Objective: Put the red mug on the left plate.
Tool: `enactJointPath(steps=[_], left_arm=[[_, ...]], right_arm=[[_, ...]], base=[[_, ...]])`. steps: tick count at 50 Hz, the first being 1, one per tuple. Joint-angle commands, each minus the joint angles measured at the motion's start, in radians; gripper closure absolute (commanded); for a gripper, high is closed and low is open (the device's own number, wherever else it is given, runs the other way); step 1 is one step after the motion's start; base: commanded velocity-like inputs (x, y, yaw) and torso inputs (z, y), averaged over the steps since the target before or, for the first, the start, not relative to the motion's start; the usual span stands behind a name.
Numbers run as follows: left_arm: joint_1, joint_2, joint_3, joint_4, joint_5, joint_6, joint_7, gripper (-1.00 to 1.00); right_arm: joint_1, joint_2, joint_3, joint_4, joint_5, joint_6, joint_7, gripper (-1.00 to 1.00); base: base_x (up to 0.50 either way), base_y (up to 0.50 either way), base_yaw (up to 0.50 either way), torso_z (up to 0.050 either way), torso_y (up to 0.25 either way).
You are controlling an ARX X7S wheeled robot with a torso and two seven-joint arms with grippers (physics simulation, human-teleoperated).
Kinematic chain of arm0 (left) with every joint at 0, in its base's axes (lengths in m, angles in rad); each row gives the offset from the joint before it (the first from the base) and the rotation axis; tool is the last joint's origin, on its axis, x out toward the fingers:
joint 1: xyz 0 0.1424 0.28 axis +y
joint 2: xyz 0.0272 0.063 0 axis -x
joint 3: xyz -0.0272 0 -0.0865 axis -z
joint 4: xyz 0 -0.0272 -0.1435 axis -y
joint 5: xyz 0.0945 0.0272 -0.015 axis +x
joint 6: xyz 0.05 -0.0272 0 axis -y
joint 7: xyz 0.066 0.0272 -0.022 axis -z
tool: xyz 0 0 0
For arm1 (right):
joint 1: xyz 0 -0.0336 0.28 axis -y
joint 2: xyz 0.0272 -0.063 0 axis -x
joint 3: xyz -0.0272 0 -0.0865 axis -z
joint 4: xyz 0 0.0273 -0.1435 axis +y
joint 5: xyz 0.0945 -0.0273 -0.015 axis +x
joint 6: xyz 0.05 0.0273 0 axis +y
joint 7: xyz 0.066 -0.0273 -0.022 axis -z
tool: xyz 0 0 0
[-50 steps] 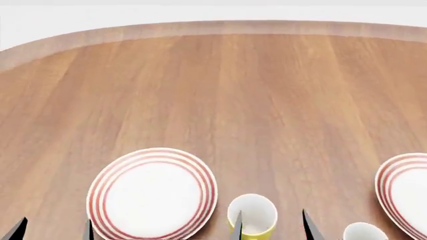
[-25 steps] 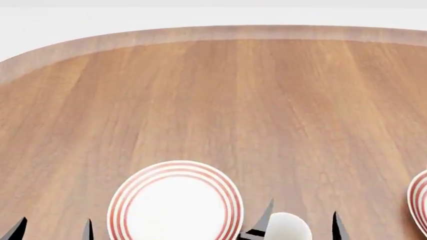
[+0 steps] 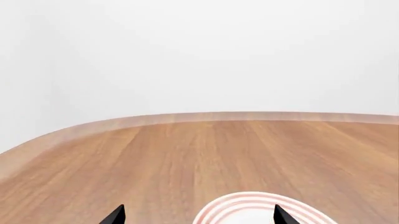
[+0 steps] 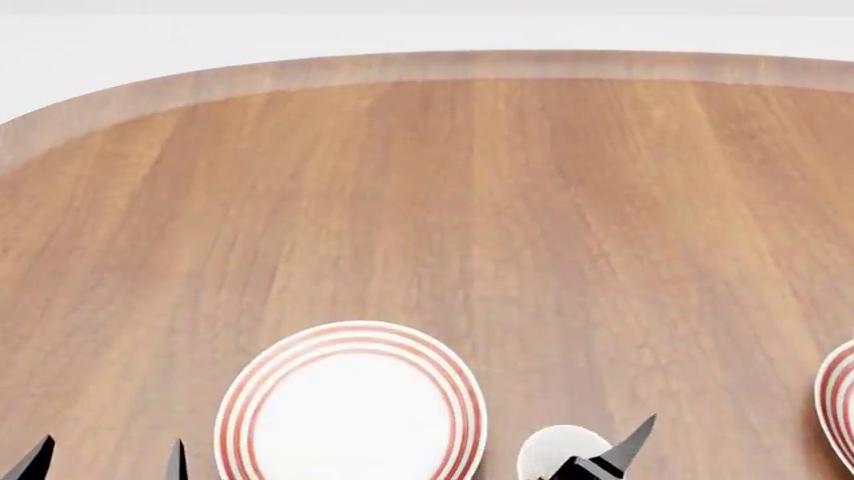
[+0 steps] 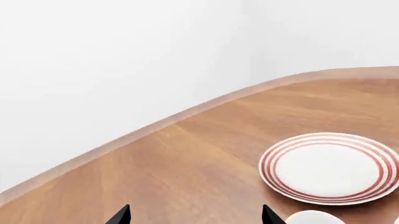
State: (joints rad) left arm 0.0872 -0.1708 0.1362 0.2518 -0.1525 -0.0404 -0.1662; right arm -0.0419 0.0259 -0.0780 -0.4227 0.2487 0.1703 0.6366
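Note:
The red mug is not in view in any frame. The left plate (image 4: 351, 405), white with thin red rings, lies near the table's front in the head view; its far rim shows in the left wrist view (image 3: 262, 211). My left gripper (image 4: 104, 462) is open and empty left of the plate; in its wrist view (image 3: 198, 217) one tip stands over the plate's rim. My right gripper (image 4: 617, 450) is tilted beside a white mug rim (image 4: 554, 448) whose body is hidden. In its own view (image 5: 195, 217) it is open and empty over bare wood.
The second ringed plate's edge (image 4: 843, 400) shows at far right. The right wrist view shows a ringed plate (image 5: 330, 168) and a white mug rim (image 5: 310, 218) beside it. The wooden table (image 4: 441, 200) has a rounded far-left corner.
The head view shifted, so the plates sit lower and further right. The right gripper has turned: two tips flanked the mug rim, now a single slanted tip shows beside it. Left gripper unchanged.

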Motion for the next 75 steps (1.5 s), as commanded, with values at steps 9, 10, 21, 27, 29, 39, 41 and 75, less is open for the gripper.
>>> enactJointPath(steps=[9, 10, 21, 27, 29, 39, 41, 75], left_arm=[[0.001, -0.012, 0.009, 0.007, -0.011, 0.000, -0.013, -1.00], [0.001, -0.013, 0.009, 0.007, -0.012, 0.000, -0.013, -1.00], [-0.002, -0.019, 0.014, 0.004, -0.018, 0.002, -0.020, -1.00], [0.000, -0.024, 0.014, 0.013, -0.026, -0.001, -0.023, -1.00], [0.001, -0.025, 0.014, 0.014, -0.027, -0.001, -0.024, -1.00], [0.000, -0.029, 0.022, 0.013, -0.028, 0.003, -0.030, -1.00], [-0.001, -0.031, 0.019, 0.014, -0.032, 0.002, -0.031, -1.00], [0.004, -0.061, 0.048, 0.026, -0.055, 0.016, -0.058, -1.00]], right_arm=[[-0.032, 0.004, -0.051, -0.025, 0.105, -0.088, 0.220, -1.00], [-0.035, 0.004, -0.051, -0.028, 0.109, -0.094, 0.229, -1.00], [-0.050, 0.009, -0.092, -0.034, 0.137, -0.137, 0.288, -1.00], [-0.048, 0.012, -0.110, 0.000, 0.130, -0.167, 0.319, -1.00], [-0.044, 0.016, -0.114, 0.014, 0.132, -0.173, 0.324, -1.00], [-0.048, 0.021, -0.140, 0.114, 0.110, -0.221, 0.352, -1.00], [-0.049, 0.024, -0.138, 0.131, 0.105, -0.225, 0.364, -1.00], [0.256, -0.001, -0.063, 0.577, 0.241, -0.249, 0.446, -1.00]], base=[[0.00, 0.00, 0.00, 0.000, 0.000], [0.00, 0.00, 0.00, 0.000, 0.000], [0.00, 0.00, 0.00, 0.000, 0.000], [0.00, 0.00, 0.00, 0.000, 0.000], [0.00, 0.00, 0.00, 0.000, 0.000], [0.00, 0.00, 0.00, 0.000, 0.000], [0.00, 0.00, 0.00, 0.000, 0.000], [0.00, 0.00, 0.00, 0.000, 0.000]])
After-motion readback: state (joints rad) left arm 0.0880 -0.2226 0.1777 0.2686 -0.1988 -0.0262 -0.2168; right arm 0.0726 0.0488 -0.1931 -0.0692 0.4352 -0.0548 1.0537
